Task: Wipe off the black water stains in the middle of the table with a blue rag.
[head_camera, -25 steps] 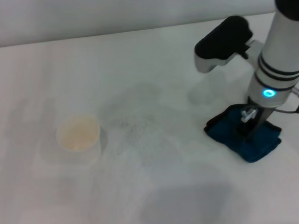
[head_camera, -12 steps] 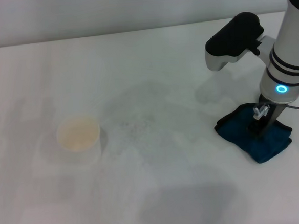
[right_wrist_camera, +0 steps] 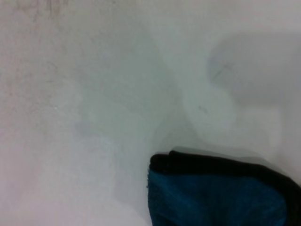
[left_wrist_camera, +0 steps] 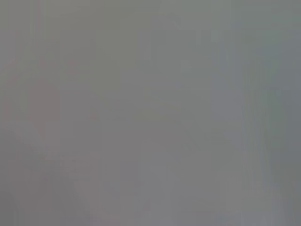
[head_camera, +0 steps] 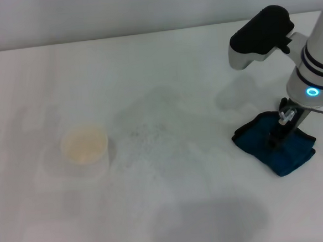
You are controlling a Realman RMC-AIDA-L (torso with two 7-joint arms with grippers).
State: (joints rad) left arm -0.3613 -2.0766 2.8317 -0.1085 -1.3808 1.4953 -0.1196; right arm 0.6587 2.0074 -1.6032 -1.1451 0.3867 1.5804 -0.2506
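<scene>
The blue rag (head_camera: 292, 155) lies folded flat on the white table (head_camera: 163, 65) at the right side. My right gripper (head_camera: 277, 140) points down onto the middle of the rag, touching it or just above it. The right wrist view shows a corner of the rag (right_wrist_camera: 216, 197) with its black edging on the table. No dark lobed blotch of black water stains shows anywhere; the middle of the table carries only faint grey speckled scuffs (head_camera: 151, 133). My left gripper is out of view, and the left wrist view is plain grey.
A small pale translucent cup (head_camera: 84, 146) stands on the left part of the table. The table's far edge meets a pale wall at the back. A soft shadow lies on the near middle of the table.
Over the second, my right arm moved to the right with the rag. In the last half second the rag stayed put while the arm shifted slightly right and up.
</scene>
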